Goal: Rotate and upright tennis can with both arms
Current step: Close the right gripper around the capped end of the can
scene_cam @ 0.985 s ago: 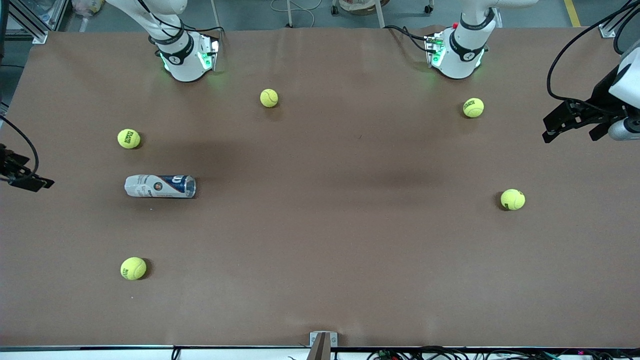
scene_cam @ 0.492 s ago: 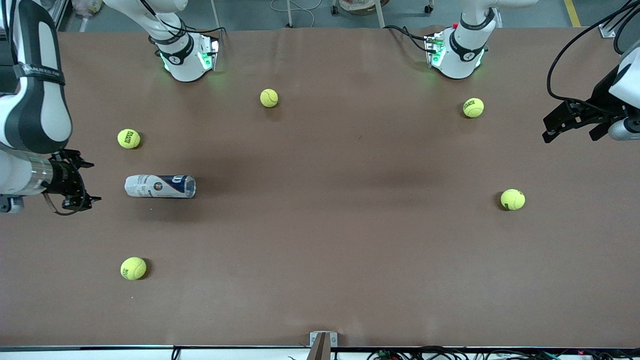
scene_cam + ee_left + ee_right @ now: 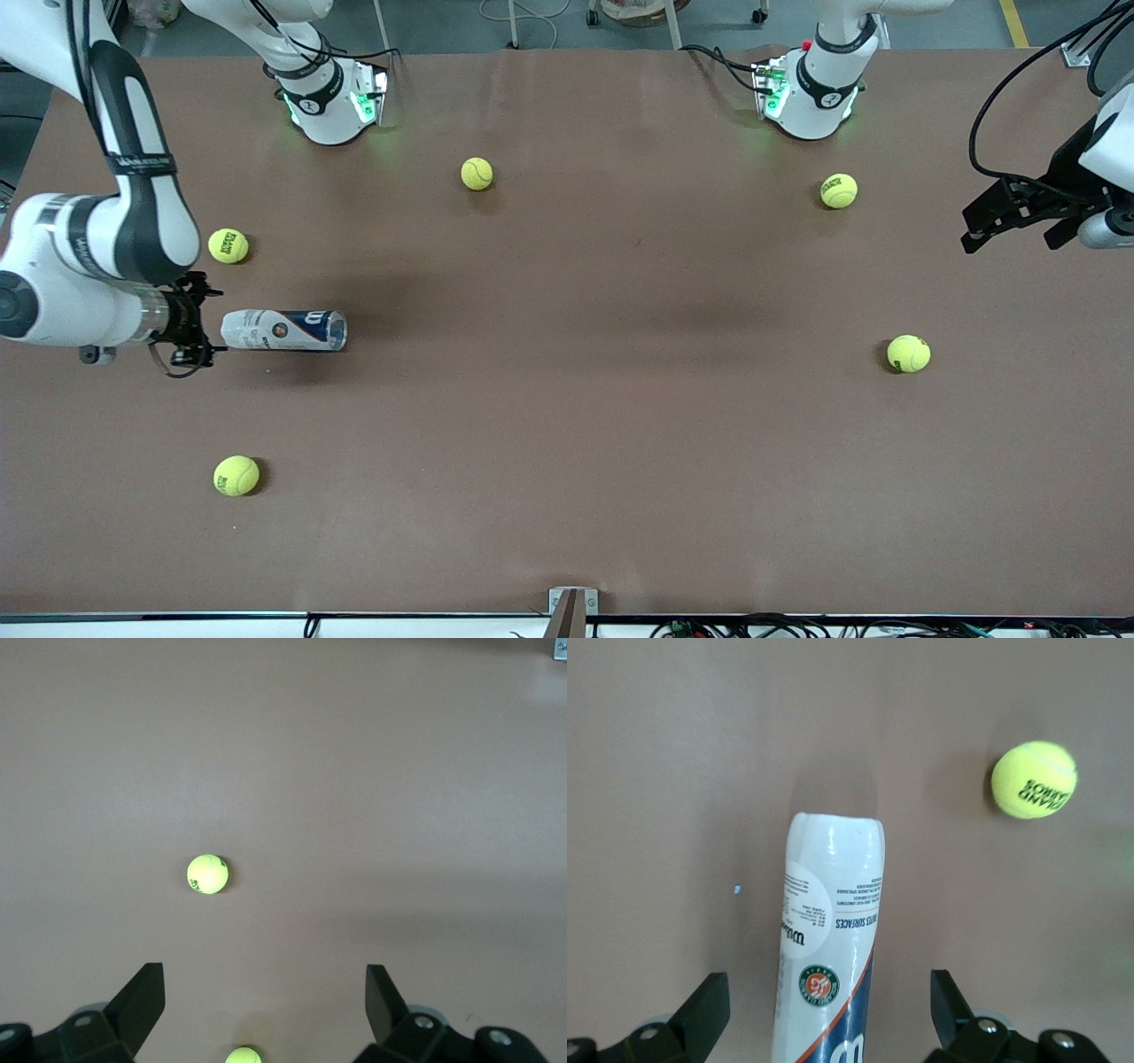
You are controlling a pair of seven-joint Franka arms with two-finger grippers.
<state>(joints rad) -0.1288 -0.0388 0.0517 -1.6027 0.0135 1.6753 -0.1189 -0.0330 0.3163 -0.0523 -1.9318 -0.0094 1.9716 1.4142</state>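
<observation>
Sideways tennis can (image 3: 283, 330), white-navy label, open right claw (image 3: 199, 330) beside

The front view looks down from high across the table (image 3: 567, 425). Each wrist view looks down between its spread jaws; the right one, close, shares the can (image 3: 828, 939) with the front view.

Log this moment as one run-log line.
tennis can: lying on side, ungrasped | right tool: open, at its white end | left tool: open, waiting over left arm's table end

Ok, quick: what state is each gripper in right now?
Left gripper: open, empty, waiting over the brown table at its own end.
Right gripper: open, at the white end of the lying clear-plastic tennis can, not gripping it.
</observation>
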